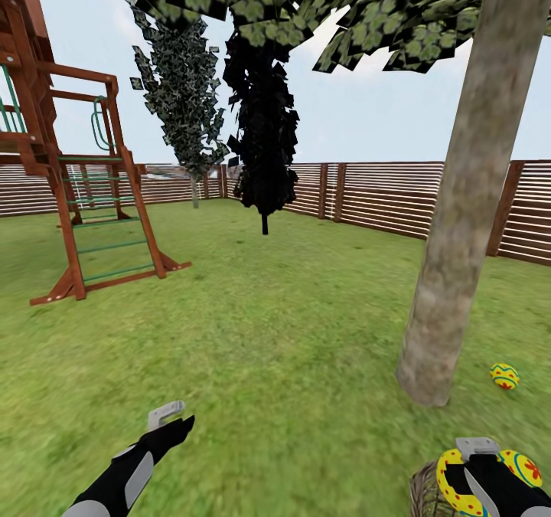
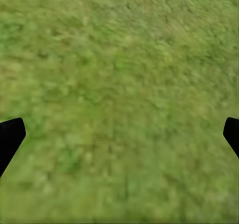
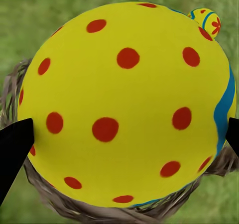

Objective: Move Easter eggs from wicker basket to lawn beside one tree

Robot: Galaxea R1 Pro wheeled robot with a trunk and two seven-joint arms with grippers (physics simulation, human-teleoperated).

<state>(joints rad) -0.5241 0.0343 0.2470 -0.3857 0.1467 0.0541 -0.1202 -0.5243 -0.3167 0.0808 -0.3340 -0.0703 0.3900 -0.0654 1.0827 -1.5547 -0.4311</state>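
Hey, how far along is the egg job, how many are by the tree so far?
One egg already lies on the grass beside the pale tree trunk. A second egg sits between the fingers of the right hand, right over the basket, so it seems to be mid-pickup. A third egg shows beyond it; whether it is in the basket is unclear. The left hand is open and empty.

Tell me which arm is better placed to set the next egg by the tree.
Right. The right gripper has its fingers around an egg above the wicker basket, near the tree. The left gripper hangs open over the lawn.
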